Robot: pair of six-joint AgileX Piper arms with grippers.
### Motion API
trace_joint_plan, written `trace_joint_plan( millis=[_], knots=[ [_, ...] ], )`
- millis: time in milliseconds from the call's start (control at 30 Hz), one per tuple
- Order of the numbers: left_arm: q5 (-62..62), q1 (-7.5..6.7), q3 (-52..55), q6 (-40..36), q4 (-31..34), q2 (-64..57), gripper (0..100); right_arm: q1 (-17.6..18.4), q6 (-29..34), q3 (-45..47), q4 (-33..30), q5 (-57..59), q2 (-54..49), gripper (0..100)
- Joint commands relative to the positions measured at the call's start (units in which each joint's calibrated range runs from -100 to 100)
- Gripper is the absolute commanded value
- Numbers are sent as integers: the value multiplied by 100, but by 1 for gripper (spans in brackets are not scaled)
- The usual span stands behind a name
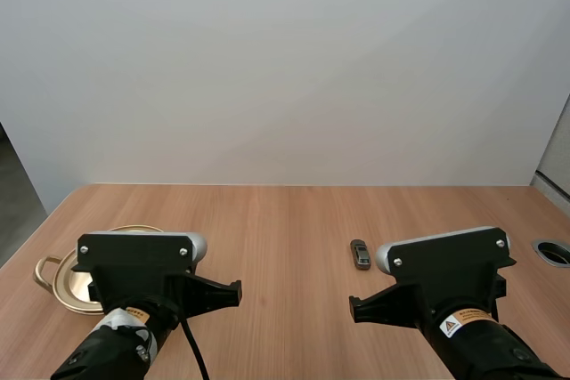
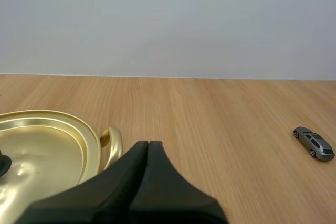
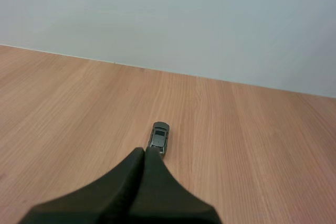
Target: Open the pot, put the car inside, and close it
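Observation:
A gold pot with its lid on sits at the table's left, partly hidden behind my left arm. The lid and one loop handle lie just beside my left gripper, which is shut on nothing, its fingers pressed into one dark wedge. A small grey toy car rests on the wood right of centre; from the left wrist it shows far off to the side. My right gripper is shut and empty, its tip just short of the car.
The wooden table runs back to a plain white wall. A round cable hole sits near the table's right edge. Bare wood lies between the pot and the car.

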Motion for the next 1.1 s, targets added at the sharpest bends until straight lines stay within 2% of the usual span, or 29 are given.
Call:
trace_joint_plan(
  millis=[0,1067],
  knots=[
    [-2,-1,0,0,4,3,0,2,1,-1,4,0,0,0],
    [-2,-1,0,0,4,3,0,2,1,-1,125,0,0,0]
  ],
)
